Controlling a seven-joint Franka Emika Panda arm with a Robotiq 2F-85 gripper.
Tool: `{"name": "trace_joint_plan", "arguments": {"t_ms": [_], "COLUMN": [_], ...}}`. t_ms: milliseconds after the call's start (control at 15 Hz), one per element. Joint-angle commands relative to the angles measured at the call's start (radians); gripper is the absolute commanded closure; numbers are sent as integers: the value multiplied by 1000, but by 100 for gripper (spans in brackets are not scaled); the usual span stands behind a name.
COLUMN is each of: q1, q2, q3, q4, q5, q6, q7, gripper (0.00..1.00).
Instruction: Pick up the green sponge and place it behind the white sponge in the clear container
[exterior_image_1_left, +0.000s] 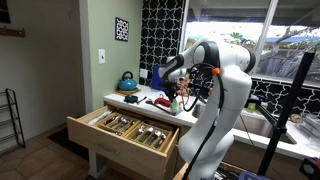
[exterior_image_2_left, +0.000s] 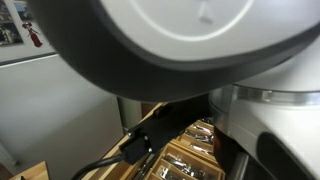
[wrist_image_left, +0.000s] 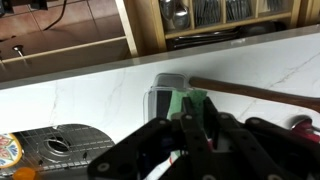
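Looking down through my wrist view, I saw a round metal grate (wrist_image_left: 55, 145) at the far left down in the sink, then the clear container (wrist_image_left: 163, 95) standing near the middle. Just right of it my gripper (wrist_image_left: 196, 122) was clamped on the green sponge (wrist_image_left: 198, 100), the sponge close beside the container's wall. Farther right a wooden handle (wrist_image_left: 250, 92) lay across the counter.

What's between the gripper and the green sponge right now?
Nothing: in the wrist view the green sponge sits right at the gripper, with the clear container beside it.
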Motion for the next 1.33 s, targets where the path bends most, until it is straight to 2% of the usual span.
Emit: {"name": "trace_joint_plan", "arguments": {"t_ms": [0, 467, 533, 600, 667, 733, 1267], "q1": [-7, -7, -5, -5, -5, -5, 1], "q2": [42, 109, 119, 126, 135, 142, 153], "q3": [-16, -51, -56, -59, -62, -65, -67], "q4": [37, 91, 98, 104, 110, 115, 135], "q5": [33, 70, 82, 90, 100, 106, 138], "q6": [-94, -148, -145, -148, -146, -144, -156], "q7": [-21, -41, -52, -58, -68, -73, -85], "gripper": [97, 97, 90, 80, 63, 60, 0]}}
